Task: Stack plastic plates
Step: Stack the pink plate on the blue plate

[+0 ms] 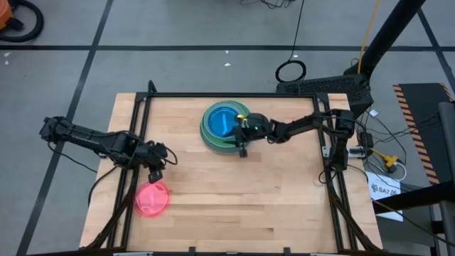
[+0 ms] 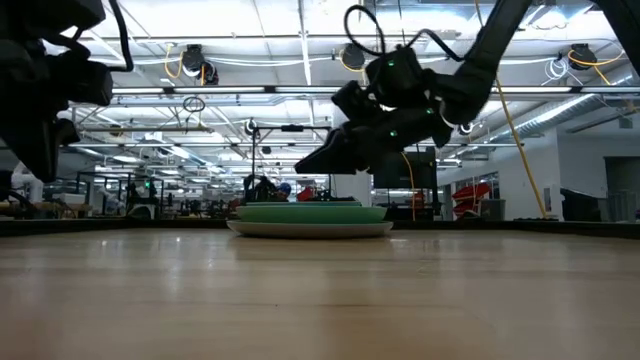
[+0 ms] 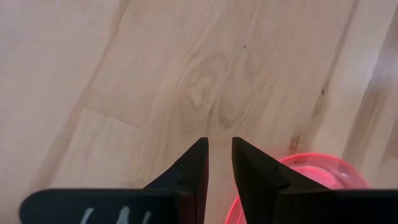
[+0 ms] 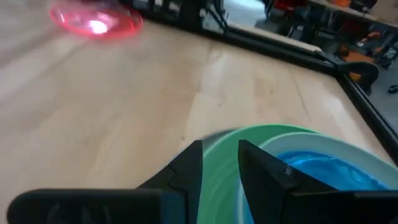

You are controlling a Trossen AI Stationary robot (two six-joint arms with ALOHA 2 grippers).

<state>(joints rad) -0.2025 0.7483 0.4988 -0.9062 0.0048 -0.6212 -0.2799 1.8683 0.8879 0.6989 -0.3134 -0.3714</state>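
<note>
A stack of plates (image 1: 224, 126) stands near the table's far edge, with a wide green plate (image 4: 273, 134) low in it and a blue plate (image 4: 329, 171) on top. A pink plate (image 1: 152, 198) lies flat near the left near corner. My right gripper (image 1: 243, 146) hangs above the stack's near right rim, its fingers a narrow gap apart and clear of the plates in the low view (image 2: 308, 165). My left gripper (image 1: 155, 173) hovers just beyond the pink plate's (image 3: 317, 171) far rim, pointing down, a narrow gap between its fingers (image 3: 219, 142).
A dark metal frame (image 1: 213, 95) runs along the table's edges. Bare wood (image 1: 249, 192) stretches between the stack and the pink plate and across the right half. Cables and a control box (image 1: 355, 146) sit off the right edge.
</note>
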